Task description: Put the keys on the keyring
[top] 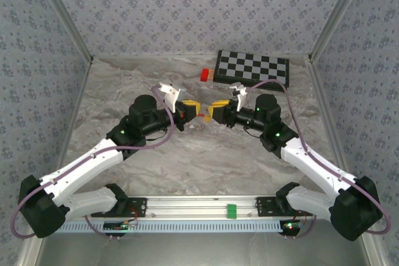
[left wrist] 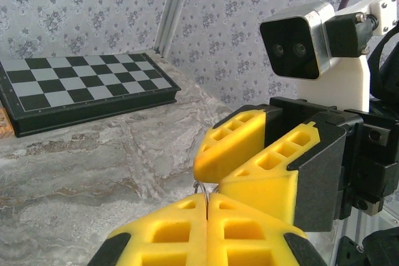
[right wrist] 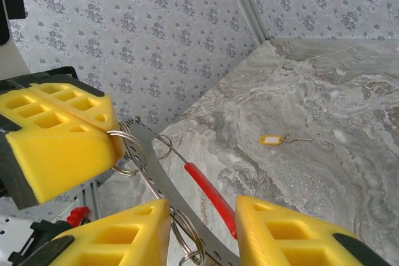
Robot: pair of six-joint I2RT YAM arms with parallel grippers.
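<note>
One key (right wrist: 272, 139) lies loose at 2 o'clock. My left gripper (left wrist: 207, 207) pinches the keyring (right wrist: 210, 197) steady, and the right gripper (right wrist: 202, 207) has its fingers (right wrist: 287, 232) spread either side, probably for threading.

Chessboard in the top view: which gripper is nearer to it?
Right. The right gripper is just in front of the left end of the chessboard; the left gripper is further left, across a small gap from the right one.
</note>
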